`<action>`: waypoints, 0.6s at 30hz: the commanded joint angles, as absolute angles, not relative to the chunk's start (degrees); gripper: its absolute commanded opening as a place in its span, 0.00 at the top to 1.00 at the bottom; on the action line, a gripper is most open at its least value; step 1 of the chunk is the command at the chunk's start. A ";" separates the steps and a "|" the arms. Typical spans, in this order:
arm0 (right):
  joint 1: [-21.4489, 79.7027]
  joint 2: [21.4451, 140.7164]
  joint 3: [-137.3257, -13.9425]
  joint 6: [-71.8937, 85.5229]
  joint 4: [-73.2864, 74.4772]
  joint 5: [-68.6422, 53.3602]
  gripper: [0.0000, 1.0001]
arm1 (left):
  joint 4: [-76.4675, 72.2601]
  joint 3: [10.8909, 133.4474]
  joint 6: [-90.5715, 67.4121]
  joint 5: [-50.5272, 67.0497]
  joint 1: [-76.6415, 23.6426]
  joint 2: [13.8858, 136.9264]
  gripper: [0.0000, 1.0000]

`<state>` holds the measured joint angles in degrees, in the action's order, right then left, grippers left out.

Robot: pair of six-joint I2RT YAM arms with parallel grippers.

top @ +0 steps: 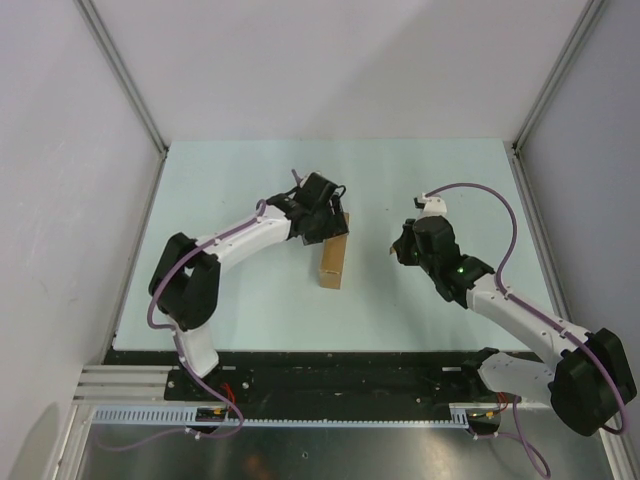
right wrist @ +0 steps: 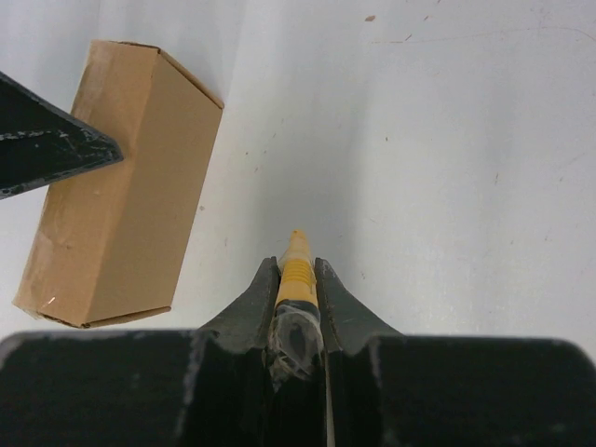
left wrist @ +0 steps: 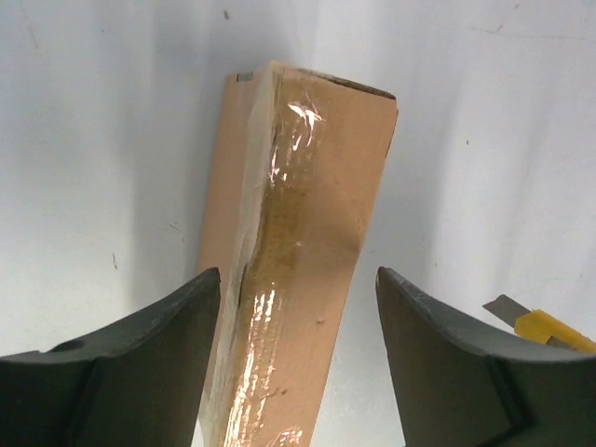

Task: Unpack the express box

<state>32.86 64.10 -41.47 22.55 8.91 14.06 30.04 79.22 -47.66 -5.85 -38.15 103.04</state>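
Observation:
The express box (top: 334, 260) is a brown cardboard carton sealed with clear tape, standing on a long narrow side at the table's middle. It also shows in the left wrist view (left wrist: 298, 233) and the right wrist view (right wrist: 121, 177). My left gripper (top: 325, 218) is open at the box's far end, one finger on each side (left wrist: 298, 279); the box sits near the left finger, with a gap to the right one. My right gripper (top: 400, 250) is shut on the yellow-and-black utility knife (right wrist: 298, 279), held right of the box, tip forward. The knife's blade also shows in the left wrist view (left wrist: 535, 326).
The pale table (top: 250, 300) is fenced by white walls with metal frame posts (top: 125, 75) at the back corners. A black mounting rail (top: 330, 375) runs along the near edge. A left finger (right wrist: 47, 140) shows in the right wrist view beside the box.

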 commanded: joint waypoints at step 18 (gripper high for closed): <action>36.46 58.54 -41.92 18.03 3.70 7.92 1.00 | 28.40 90.43 -31.13 -18.55 -33.84 97.99 0.00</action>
